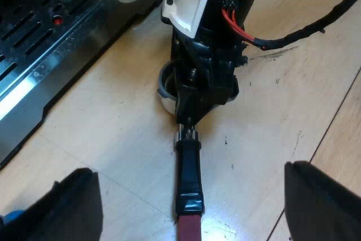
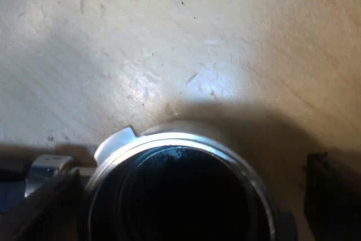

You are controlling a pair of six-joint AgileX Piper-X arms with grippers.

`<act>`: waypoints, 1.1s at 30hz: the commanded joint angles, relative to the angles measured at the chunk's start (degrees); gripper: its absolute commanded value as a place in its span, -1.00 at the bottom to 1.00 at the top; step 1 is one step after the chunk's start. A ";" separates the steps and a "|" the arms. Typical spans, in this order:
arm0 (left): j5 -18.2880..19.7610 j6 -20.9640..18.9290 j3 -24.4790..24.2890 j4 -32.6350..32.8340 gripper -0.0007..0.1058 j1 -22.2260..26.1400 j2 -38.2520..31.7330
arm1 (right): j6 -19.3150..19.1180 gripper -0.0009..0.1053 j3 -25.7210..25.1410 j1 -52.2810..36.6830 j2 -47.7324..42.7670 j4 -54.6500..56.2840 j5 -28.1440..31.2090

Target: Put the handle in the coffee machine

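Left gripper (image 1: 190, 207): fingers (image 1: 79, 207) spread wide, holding nothing and touching nothing. The holder (image 1: 167, 86) has its dark handle (image 1: 189, 167) lying between them, red end (image 1: 189, 228) nearest.

Right gripper (image 2: 192, 196): fingers (image 2: 48, 210) apart, one on each side of the holder's metal basket (image 2: 180, 142). One sits close against the rim; a strip of bench (image 2: 169, 38) shows between the rim and the other. Not clamped.

Basket interior is dark, with dark residue along the inner wall; contents cannot be told.

Holder lies flat and loose on the wooden bench, near the coffee machine's metal drip grate (image 1: 39, 55).
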 commanded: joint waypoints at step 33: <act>0.71 10.87 0.10 -2.96 0.30 -0.34 -0.18 | 4.40 -0.98 -1.20 -0.20 -8.13 10.27 -0.11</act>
